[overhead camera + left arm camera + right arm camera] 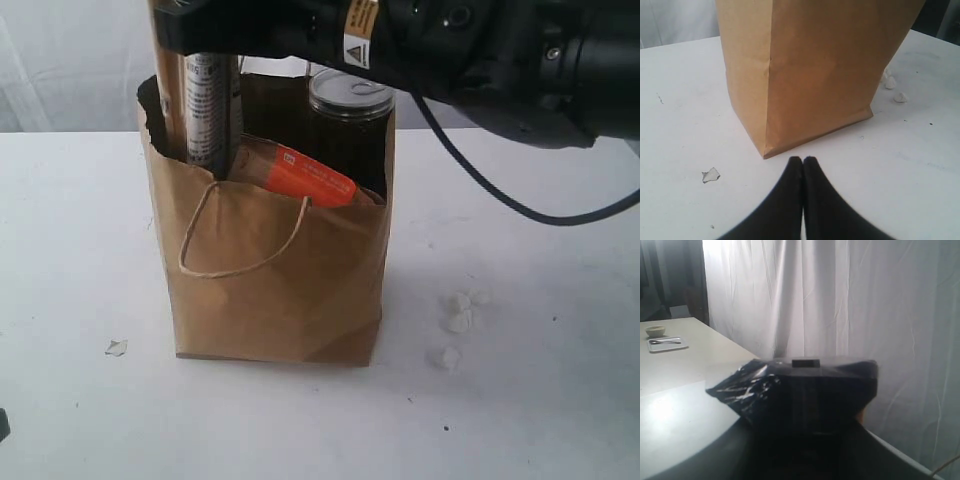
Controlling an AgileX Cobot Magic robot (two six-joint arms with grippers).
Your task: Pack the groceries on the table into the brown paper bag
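White curtain (840, 300) closes off the far side of the room behind a plain white desk (540, 400). Over it the right tool (205, 40) reaches in from the right and looks clamped on the top end of the long dark-ended pasta packet (212, 110), which hangs upright with its lower end inside the left side of the brown paper bag (280, 280). I judge the packet light but long, its film slick and its contents brittle, so a hold on the gathered dark end suits it, lowered straight rather than bent against the rim. Beside it in the bag a brown-orange pouch (315, 178) leans at a slant, and a dark pull-tab can (350, 100) stands at the far right, its top above the rim. The bag is thin paper and could probably slide or tip if the packet drags on its wall. The left tool (802, 165) rests low with its fingers pressed together, near the bag's near corner but apart from it. Small white crumbs (458, 320) lie on the desk to the right.
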